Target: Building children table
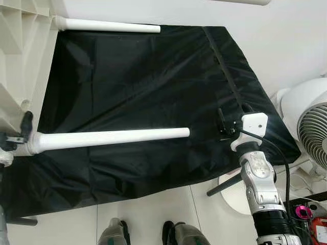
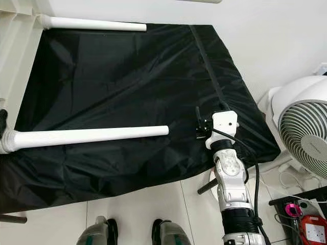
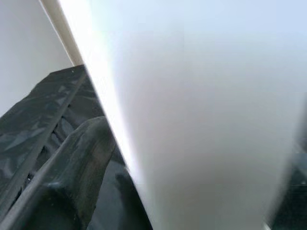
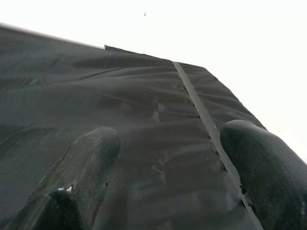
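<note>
The right gripper (image 1: pixel 223 124) hung over the right part of the cloth (image 1: pixel 153 92), fingers apart. Left of it, a table leg (image 1: pixel 110 139) lay across the cloth, pointing toward it. The left gripper (image 1: pixel 20 130) sat at that leg's base by the tabletop (image 1: pixel 20 61). Beyond lay another leg (image 1: pixel 110 25). A fan (image 1: pixel 311 127) stood to its right.

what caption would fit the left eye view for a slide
Left gripper at the base of a white table leg over black cloth; right gripper open above the cloth.
</note>
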Controlling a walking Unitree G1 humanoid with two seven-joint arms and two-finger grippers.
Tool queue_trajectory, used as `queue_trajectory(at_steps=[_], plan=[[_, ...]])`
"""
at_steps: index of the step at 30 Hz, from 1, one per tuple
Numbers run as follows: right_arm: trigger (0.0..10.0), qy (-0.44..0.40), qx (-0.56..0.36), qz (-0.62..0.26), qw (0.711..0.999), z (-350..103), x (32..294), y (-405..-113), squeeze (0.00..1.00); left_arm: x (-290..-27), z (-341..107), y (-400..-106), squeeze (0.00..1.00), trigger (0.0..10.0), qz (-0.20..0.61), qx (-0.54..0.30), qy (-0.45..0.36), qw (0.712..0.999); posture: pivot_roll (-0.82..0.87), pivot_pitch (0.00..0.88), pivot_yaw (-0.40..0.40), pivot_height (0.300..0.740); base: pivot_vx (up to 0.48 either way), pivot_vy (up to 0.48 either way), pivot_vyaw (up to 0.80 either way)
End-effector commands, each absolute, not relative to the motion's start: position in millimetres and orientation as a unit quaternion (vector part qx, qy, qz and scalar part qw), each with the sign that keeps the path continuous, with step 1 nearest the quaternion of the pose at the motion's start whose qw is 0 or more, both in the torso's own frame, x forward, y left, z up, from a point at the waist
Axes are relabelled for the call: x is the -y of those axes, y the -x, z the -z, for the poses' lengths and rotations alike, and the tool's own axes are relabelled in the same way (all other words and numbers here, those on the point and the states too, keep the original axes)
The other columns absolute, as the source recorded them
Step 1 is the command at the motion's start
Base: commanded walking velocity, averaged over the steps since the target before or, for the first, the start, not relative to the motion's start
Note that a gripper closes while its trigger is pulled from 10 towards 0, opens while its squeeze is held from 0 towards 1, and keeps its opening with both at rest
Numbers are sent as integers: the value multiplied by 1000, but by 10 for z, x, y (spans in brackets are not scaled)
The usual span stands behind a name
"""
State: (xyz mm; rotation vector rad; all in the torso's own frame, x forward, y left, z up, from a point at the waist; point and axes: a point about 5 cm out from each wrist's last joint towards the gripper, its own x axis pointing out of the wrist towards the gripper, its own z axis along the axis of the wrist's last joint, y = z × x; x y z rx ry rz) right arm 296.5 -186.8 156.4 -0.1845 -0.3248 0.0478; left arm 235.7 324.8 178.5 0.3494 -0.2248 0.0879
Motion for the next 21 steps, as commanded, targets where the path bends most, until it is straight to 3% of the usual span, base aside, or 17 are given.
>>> queue_trajectory(at_steps=[1, 21], plan=[[10000, 92, 153, -23, 984, -1505, 1898, -2941, 0, -3195, -1786, -2341, 0, 10000, -25, 116, -182, 976, 27, 160, -40, 740, 0, 0, 0], [10000, 88, 152, -48, 983, -1507, 1809, -3033, 0, -2919, -2238, -1966, 0, 10000, 29, 185, -164, 969, 68, 166, -71, 740, 0, 0, 0]])
